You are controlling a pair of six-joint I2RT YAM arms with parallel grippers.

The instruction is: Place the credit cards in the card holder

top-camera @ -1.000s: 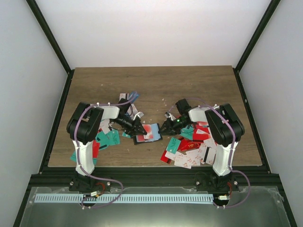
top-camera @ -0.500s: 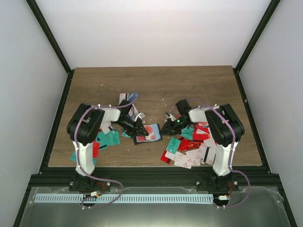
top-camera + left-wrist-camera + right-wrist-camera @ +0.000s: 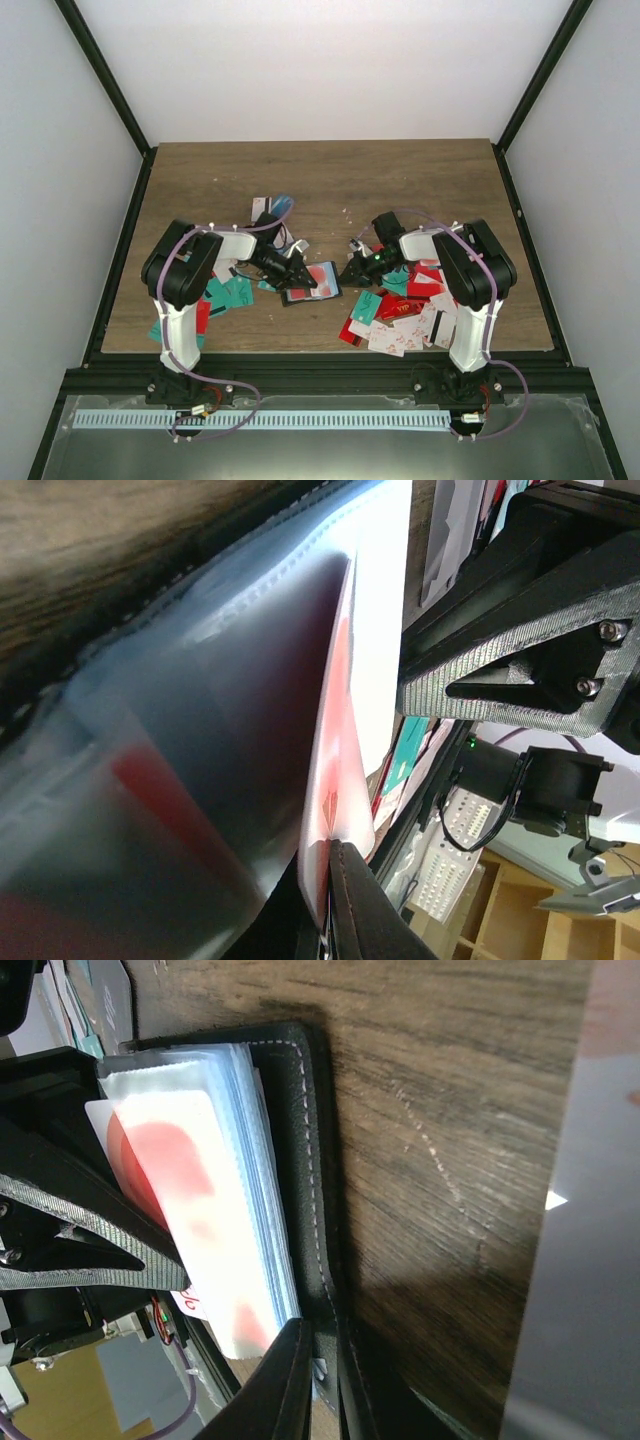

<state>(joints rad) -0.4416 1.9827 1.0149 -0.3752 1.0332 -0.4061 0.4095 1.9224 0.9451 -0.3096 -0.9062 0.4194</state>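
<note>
At the middle of the table [image 3: 420, 180], the right gripper [image 3: 318, 1345] pinches the holder [image 3: 305, 1160] by its edge. The left gripper [image 3: 303, 279] is clenched on a white-and-red card [image 3: 165, 1175] at a sleeve [image 3: 250, 1190]. Best to slide the card in flat and straight, with the holder pinned.

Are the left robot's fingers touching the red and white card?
Touching. The left wrist view shows the left fingers pinching the red and white card by its edge, while its other end sits in the card holder sleeve.

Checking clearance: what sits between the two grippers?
The open card holder lies there, with a red-and-white card on its sleeves. The top view shows it.
</note>
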